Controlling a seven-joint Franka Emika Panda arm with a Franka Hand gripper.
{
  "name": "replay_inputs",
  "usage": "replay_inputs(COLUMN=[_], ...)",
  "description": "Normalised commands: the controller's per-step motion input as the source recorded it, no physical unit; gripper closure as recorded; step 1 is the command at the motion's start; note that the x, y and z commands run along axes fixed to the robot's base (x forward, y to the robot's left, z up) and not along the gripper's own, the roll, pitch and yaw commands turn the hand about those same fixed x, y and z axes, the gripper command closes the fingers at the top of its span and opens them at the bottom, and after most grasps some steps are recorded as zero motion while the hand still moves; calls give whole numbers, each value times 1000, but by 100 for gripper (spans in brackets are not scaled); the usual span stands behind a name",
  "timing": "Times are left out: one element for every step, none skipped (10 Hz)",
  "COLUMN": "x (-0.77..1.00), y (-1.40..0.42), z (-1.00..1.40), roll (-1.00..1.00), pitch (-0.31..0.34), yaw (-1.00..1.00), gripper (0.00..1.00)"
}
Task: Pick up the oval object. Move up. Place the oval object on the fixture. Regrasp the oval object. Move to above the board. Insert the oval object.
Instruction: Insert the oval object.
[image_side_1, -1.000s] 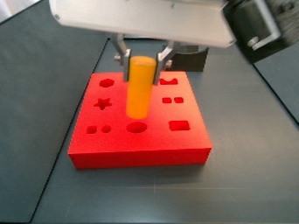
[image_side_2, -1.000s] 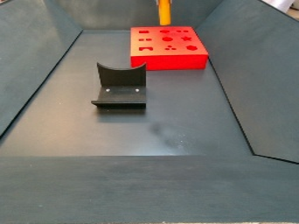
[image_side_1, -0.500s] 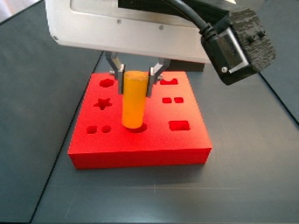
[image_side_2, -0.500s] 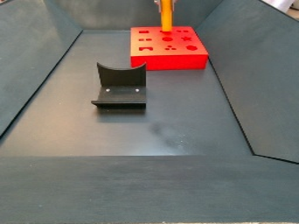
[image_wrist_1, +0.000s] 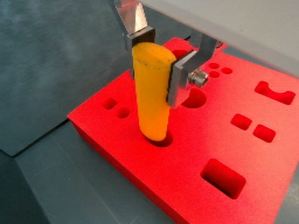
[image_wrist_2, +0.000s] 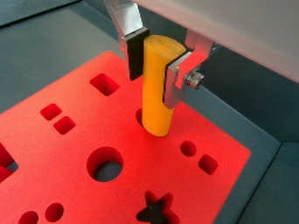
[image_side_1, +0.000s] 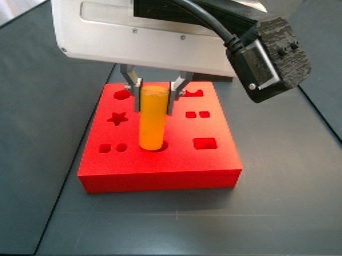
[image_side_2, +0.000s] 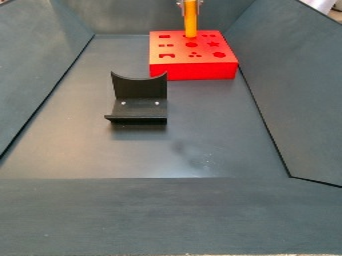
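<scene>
The two-finger gripper (image_wrist_1: 163, 54), clamped on the smooth yellow-orange oval peg (image_wrist_1: 151, 94), has sunk lower than a second ago, so the peg's tip is now just over the edge of the flat red board's (image_wrist_1: 122, 162) oval cutout, insertion apparently about to begin.

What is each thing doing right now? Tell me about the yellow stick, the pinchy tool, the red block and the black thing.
oval object: upright, pinched near its top, lower end just over the edge of a hole in the board.
tool: over the board, shut on the oval object.
board: lying flat on the floor; the other holes in view are empty.
fixture: standing on the floor apart from the board, nothing in it.
</scene>
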Motion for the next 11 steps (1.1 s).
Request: replay_inputs(x=[54,131,163,237,163,0,-43,-120,-169,-89,0], y=[-97,-3,0,0,0,0,0,0,-3,-43,-60], z=[-29,-80,-126,-140,-149,-103,-109,-260,-360,-503,-823], roll=[4,27,36,97,64,0,-96,-156,-146,-9,84], pitch=[0,0,0,0,11,0,-90,-286,-426,-347,-179], yaw=[49,154,269,434,306,71,0,0,-177,-406,-357], gripper=[100,100,100,100,100,100,100,100,100,100,100])
